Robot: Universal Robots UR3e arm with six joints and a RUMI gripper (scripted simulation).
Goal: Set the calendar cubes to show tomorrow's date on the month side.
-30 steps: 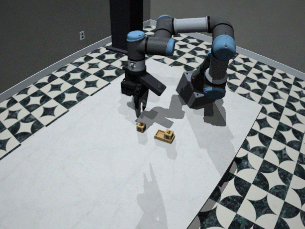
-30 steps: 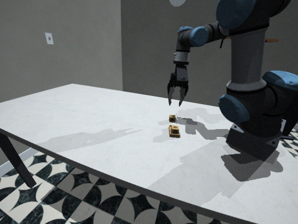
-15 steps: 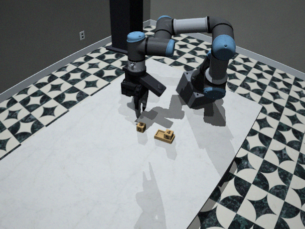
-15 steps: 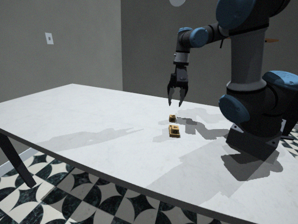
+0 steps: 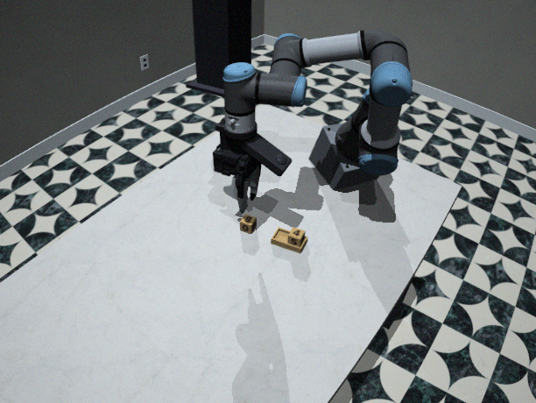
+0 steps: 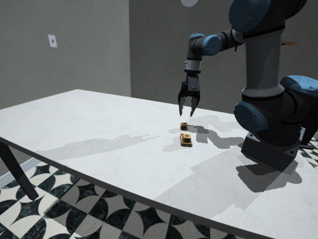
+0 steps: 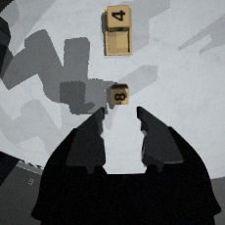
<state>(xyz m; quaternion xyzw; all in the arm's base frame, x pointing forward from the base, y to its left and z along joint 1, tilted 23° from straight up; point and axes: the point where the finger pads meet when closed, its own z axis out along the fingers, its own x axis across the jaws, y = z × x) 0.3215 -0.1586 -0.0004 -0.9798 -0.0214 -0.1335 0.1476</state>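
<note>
A white table [image 5: 175, 272] [image 6: 104, 117] [image 7: 196, 112] carries everything. The open gripper [image 5: 248, 205] [image 6: 186, 115] [image 7: 120, 108] hangs empty above it. Below are a wooden tray [image 5: 280, 242] [image 6: 186, 145] [image 7: 118, 55], one cube [image 5: 297, 236] [image 6: 187, 137] [image 7: 118, 18] inside, seemingly flat, and the 8-topped cube [image 5: 248, 224] [image 6: 184, 126] [image 7: 119, 95] outside.

The pincer [image 5: 247, 206] [image 6: 186, 116] [image 7: 120, 108] has come down a little, toward 6 o'clock in the top and exterior views, closing some of the gap above the loose cube [image 5: 248, 224] [image 6: 184, 126] [image 7: 119, 94]. The blue-capped wrist [image 5: 239, 72] [image 6: 197, 35] has sunk with it. On the counter [image 5: 131, 285] [image 6: 91, 111] [image 7: 196, 122], the long pale shadow [image 5: 263, 350] [image 6: 91, 144] has slid toward 12 o'clock in the top view, and its tip toward 3 o'clock in the exterior one.
</note>
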